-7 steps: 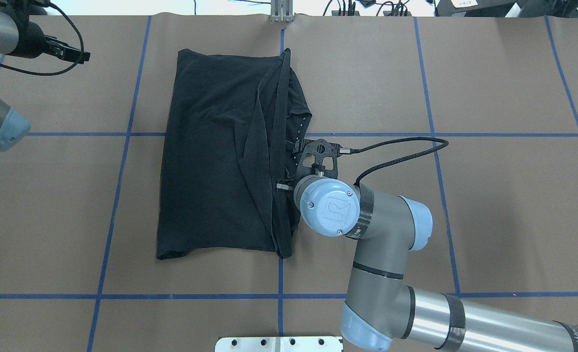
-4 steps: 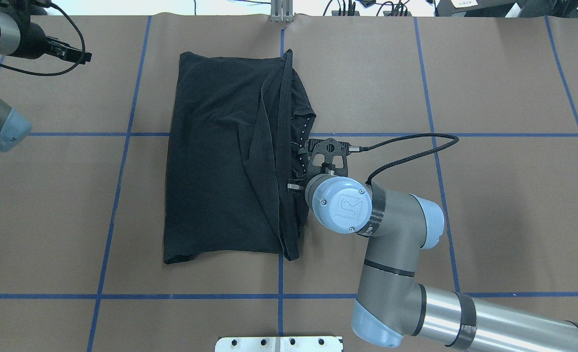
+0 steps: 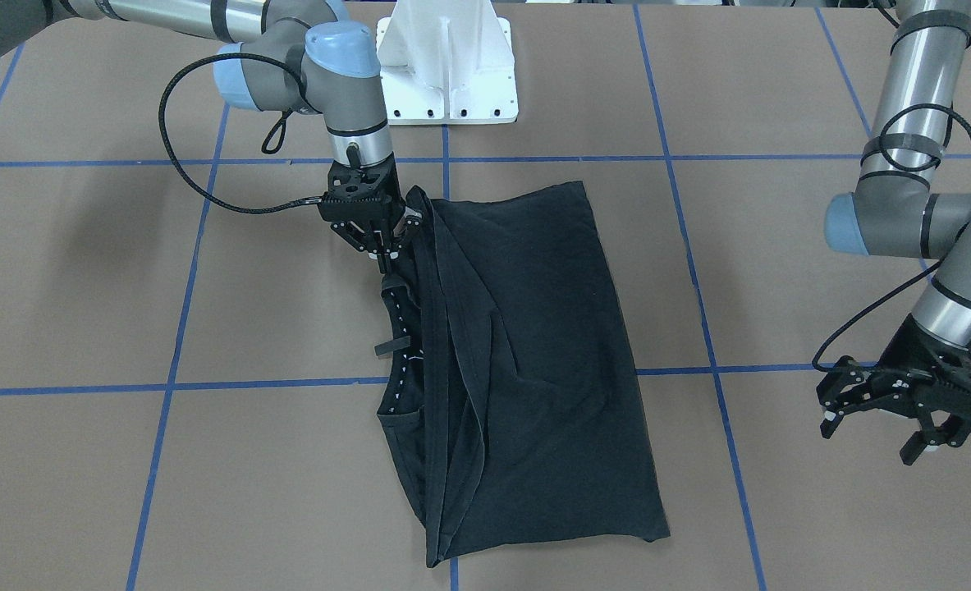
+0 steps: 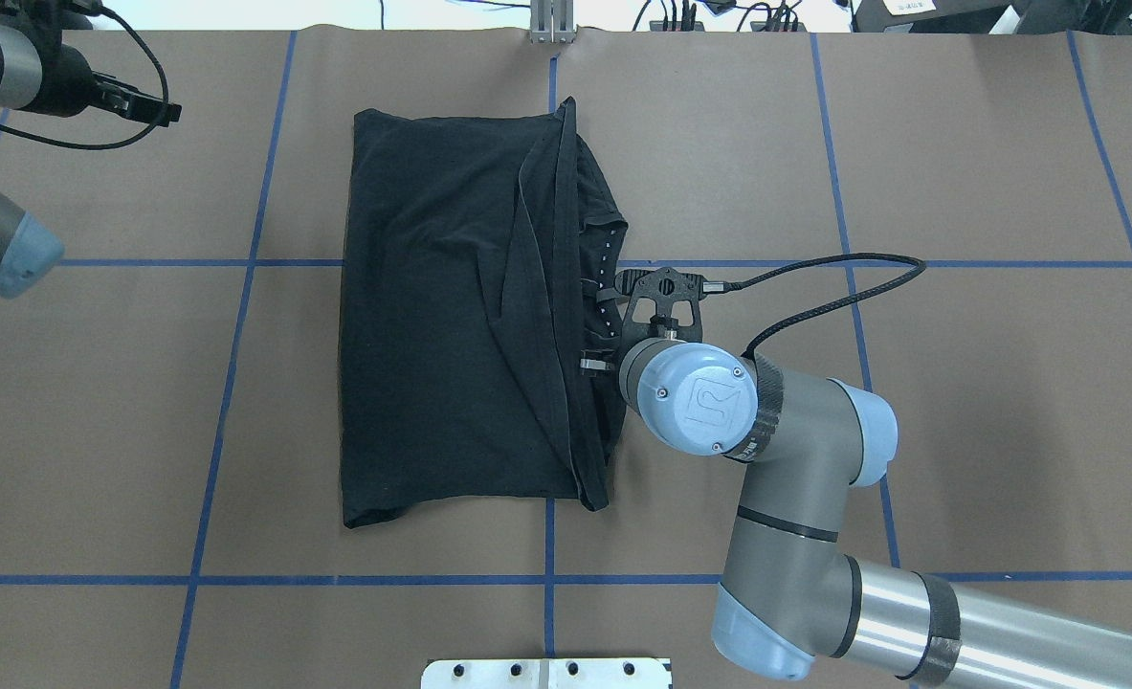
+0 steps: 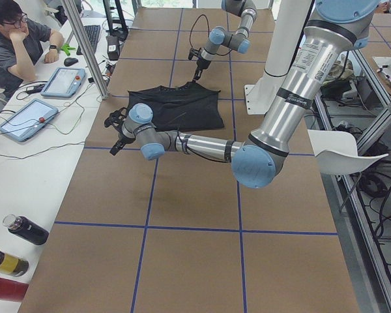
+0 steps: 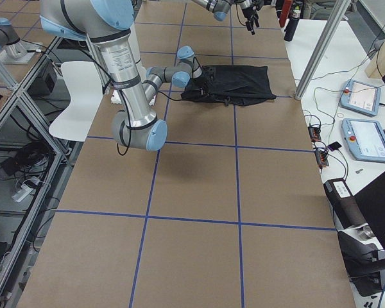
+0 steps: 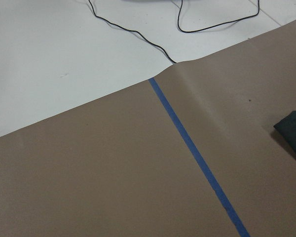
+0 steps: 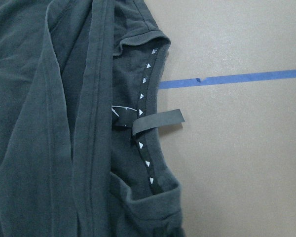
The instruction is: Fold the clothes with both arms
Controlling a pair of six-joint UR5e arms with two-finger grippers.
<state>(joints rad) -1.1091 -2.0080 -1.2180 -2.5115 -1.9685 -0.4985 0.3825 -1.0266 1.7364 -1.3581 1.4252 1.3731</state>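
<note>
The right gripper (image 3: 384, 256) has its fingers pressed together on the edge of the black T-shirt (image 3: 534, 353), right by the collar (image 8: 145, 133). Its wrist points down at a slant to the cloth. From the wrist camera I can see the collar's row of small white triangles and a grey tag loop (image 8: 158, 121) sticking out over the paper.

The T-shirt lies in the middle of the table (image 3: 206, 492), folded lengthwise into a long rectangle. One side flap is turned over, leaving a raised ridge along the collar side. The collar side faces the robot's right. A blue tape line (image 3: 165, 386) runs under the shirt.

The left gripper (image 3: 877, 433) hangs well apart from the shirt, off toward the far corner on the robot's left, with its fingers spread and nothing between them. Its camera catches brown paper, tape, white table, black cables and one dark corner of cloth.

The white pedestal base (image 3: 448, 66) sits at the robot's edge of the table. A person (image 5: 13, 45) sits at a side bench, watching.
</note>
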